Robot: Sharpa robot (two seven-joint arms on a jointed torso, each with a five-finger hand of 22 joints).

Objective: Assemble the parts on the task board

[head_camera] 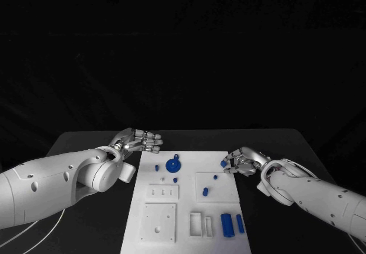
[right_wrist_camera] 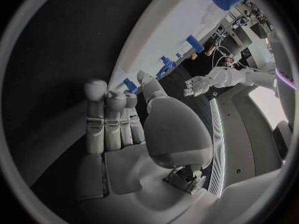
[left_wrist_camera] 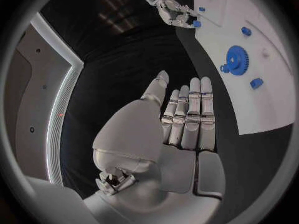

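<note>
The white task board [head_camera: 186,241] lies in the middle of the table. On it are a blue gear [head_camera: 173,165], several small blue pegs such as one [head_camera: 205,192] near the middle, and two blue cylinders [head_camera: 227,225] near the front. My right hand [head_camera: 244,161] hovers at the board's right edge and reaches around a small blue part [head_camera: 223,163], not yet pinching it; the part [right_wrist_camera: 129,84] sits at the fingertips. My left hand [head_camera: 139,142] hangs by the board's far left corner, fingers [left_wrist_camera: 190,114] extended and holding nothing. The left wrist view shows the gear [left_wrist_camera: 235,60] and the right hand [left_wrist_camera: 171,10].
White blocks [head_camera: 163,192] and a white plate [head_camera: 159,222] sit on the board's left half, and white frames [head_camera: 196,224] stand near the front. Bare black table [head_camera: 91,140] lies on both sides of the board.
</note>
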